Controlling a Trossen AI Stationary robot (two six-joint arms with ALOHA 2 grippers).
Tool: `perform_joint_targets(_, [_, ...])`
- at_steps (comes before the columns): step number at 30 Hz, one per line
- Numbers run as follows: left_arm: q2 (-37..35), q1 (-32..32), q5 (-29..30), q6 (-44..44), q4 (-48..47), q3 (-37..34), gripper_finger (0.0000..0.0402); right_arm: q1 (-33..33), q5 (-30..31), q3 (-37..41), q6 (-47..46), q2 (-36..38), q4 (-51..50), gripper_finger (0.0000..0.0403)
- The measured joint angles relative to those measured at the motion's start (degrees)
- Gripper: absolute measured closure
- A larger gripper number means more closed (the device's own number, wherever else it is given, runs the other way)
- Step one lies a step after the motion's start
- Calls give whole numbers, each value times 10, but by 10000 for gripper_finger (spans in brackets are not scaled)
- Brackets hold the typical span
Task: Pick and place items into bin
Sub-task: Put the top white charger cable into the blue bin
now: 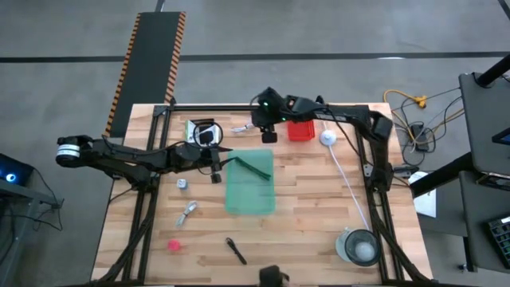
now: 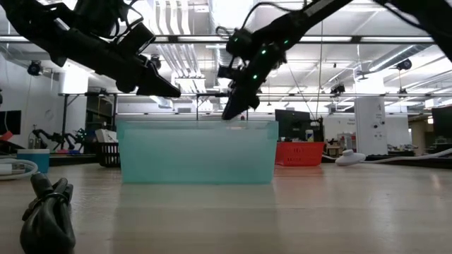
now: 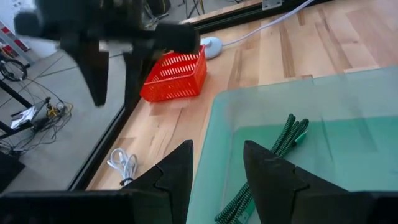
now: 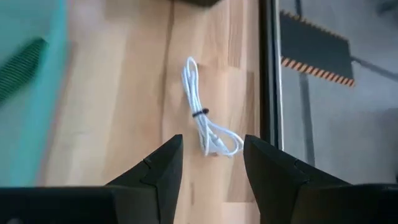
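Both my arms are dark, near-black chains of slim links and chunkier joint housings; the left arm [image 1: 135, 159] ends at its outer joint in a silvery-white round cap, and thin black cables run along the links of the right arm [image 1: 351, 119]. I see a small green light glowing on the right arm's wrist block, in the high and low views alike. The fingers [image 3: 177, 174] on my left gripper [image 3: 216, 167] and those on the right gripper [image 4: 212, 162] look the same: matte black, broad at the base and tapering to blunt angular tips with faceted inner faces.
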State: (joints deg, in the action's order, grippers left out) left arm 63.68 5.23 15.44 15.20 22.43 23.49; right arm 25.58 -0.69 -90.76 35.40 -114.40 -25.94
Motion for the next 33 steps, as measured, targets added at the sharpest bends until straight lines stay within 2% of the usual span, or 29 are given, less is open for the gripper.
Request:
perform_joint_targets(2, [0, 0, 0, 0, -5, 0, 275, 8, -5, -39, 9, -31, -32, 248])
perform_joint_targets(8, [0, 0, 0, 0, -5, -1, 275, 34, -72, -166, 55, -120, -137, 263])
perform_joint_targets(16, [0, 0, 0, 0, -6, -2, 275, 66, -95, -345, 69, -233, -285, 280])
perform_joint_targets(20, [0, 0, -2, 0, -10, -2, 275, 71, -99, -411, 94, -278, -363, 280])
perform_joint_targets(25, [0, 0, -2, 1, -10, -2, 275, 70, -99, -441, 134, -309, -369, 280])
perform_joint_targets(33, [0, 0, -2, 1, -11, -2, 275, 71, -98, -440, 169, -310, -366, 276])
